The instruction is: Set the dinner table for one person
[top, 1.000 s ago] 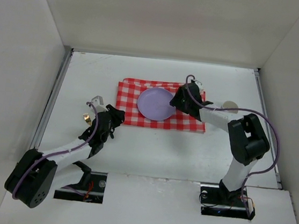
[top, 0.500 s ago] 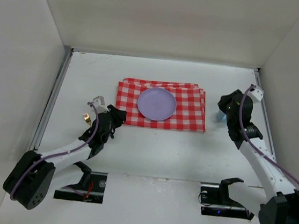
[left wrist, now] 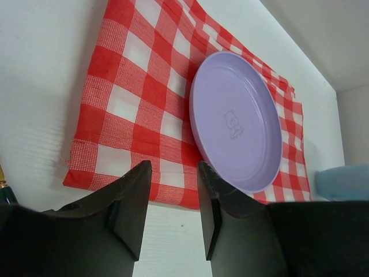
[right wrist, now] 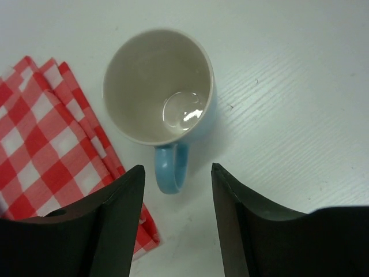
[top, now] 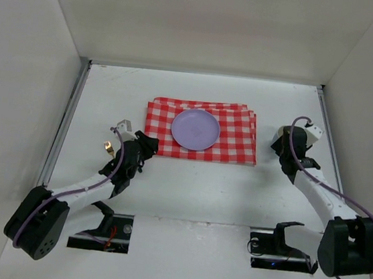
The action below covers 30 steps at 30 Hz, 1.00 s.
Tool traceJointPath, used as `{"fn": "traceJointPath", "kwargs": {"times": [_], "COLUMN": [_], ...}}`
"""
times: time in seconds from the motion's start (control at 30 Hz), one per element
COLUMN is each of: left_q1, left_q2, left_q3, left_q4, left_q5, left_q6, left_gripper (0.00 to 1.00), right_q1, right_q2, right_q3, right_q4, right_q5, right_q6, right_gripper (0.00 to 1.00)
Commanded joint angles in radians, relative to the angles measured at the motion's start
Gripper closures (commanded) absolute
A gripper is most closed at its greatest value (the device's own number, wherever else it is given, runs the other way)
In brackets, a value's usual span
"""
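Right gripper (right wrist: 177, 170), jaws wide and empty, above a blue mug (right wrist: 155, 86) upright on the dinner table (right wrist: 288, 86) just ahead, handle toward it; likely rigid, slick, breakable, best pinched across its rim.

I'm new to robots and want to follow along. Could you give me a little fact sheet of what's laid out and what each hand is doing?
surface: white table
linen: checked cloth, red and white, folded, lying on the table
dish: purple plate, resting on the cloth
drinkware: blue mug, upright, on the table beside the cloth's right edge
left arm: left hand open, holding nothing, near the cloth's corner
right arm: right hand open, above the mug, not gripping it
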Motion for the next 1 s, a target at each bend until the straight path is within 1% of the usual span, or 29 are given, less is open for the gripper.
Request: {"fn": "traceJointPath", "kwargs": {"times": [0.0,0.17,0.37,0.43,0.53,0.67,0.7,0.8,0.97], "left_q1": [-0.006,-0.009,-0.006,-0.009,-0.008,-0.012,-0.014,-0.017,-0.020], "left_q2": [0.014,0.031,0.039,0.039,0.044,0.048,0.051,0.057,0.057], "left_q3": [0.011,0.015,0.015,0.014,0.017,0.017,0.017,0.017,0.017], "left_q4": [0.050,0.061,0.061,0.061,0.061,0.067,0.071,0.074,0.074], "left_q5": [-0.014,-0.015,-0.014,-0.017,-0.017,-0.015,-0.017,-0.011,-0.017], "left_q6": [0.009,0.009,0.007,0.009,0.009,0.007,0.007,0.004,0.006], "left_gripper": [0.65,0.65,0.65,0.65,0.65,0.65,0.65,0.65,0.65], "right_q1": [-0.020,-0.019,-0.040,-0.044,-0.044,-0.039,-0.039,-0.004,0.058], "right_q2": [0.054,0.132,0.200,0.218,0.231,0.229,0.221,0.191,0.126], "right_q3": [0.018,0.050,0.085,0.096,0.095,0.090,0.087,0.090,0.139], "right_q4": [0.076,0.102,0.133,0.131,0.133,0.130,0.130,0.128,0.101], "right_q5": [-0.036,-0.048,-0.056,-0.050,-0.024,0.028,0.047,0.114,0.214], "right_q6": [-0.049,-0.064,-0.056,-0.061,-0.069,-0.084,-0.089,-0.113,-0.181], "right_gripper": [0.45,0.48,0.56,0.60,0.71,0.89,0.92,0.97,0.98]}}
